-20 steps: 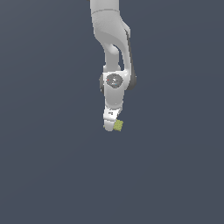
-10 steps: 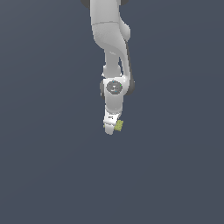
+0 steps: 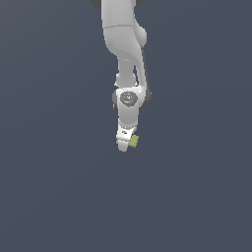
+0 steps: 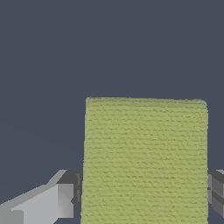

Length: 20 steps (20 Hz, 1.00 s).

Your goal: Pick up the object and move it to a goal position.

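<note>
Seen in the exterior view: white Panda arm point(image 3: 125, 59) reaching down from the top edge over a plain dark grey-blue ground point(image 3: 54, 187), pincer point(image 3: 126, 142) at its low end. Clamped on the small yellow-green block point(image 3: 134, 141), which juts out on the exterior view's right of the white fingers, just beside them and touching. Whether lifted clear of the ground or resting on it cannot be told from this view.

Seen in the wrist view: finely textured block point(image 4: 144, 162) filling much of the picture, upright, pressed between two grey fingers point(image 4: 52, 203), one at each side face, the second finger only partly in frame. Dark even ground behind. No containers visible in either view.
</note>
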Each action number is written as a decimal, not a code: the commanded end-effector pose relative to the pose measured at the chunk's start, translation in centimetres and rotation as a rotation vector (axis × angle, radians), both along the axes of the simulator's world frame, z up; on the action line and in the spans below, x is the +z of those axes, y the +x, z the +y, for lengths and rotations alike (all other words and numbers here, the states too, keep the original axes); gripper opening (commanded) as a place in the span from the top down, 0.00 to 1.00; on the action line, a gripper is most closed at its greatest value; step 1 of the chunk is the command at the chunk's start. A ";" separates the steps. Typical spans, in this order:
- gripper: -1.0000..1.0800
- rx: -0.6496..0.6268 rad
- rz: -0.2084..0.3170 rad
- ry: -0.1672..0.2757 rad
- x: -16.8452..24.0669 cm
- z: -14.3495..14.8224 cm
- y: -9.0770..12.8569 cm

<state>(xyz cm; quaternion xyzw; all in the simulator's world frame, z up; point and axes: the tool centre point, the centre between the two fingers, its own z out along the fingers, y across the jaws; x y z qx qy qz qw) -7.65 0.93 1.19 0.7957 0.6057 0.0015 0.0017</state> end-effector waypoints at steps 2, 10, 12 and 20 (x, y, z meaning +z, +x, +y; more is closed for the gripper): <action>1.00 0.000 0.000 0.000 0.0 0.0 0.0; 1.00 0.000 0.001 0.000 1.0 2.5 -0.6; 1.00 0.000 0.001 0.000 1.6 3.9 -1.0; 1.00 0.000 0.002 -0.001 5.0 12.3 -3.0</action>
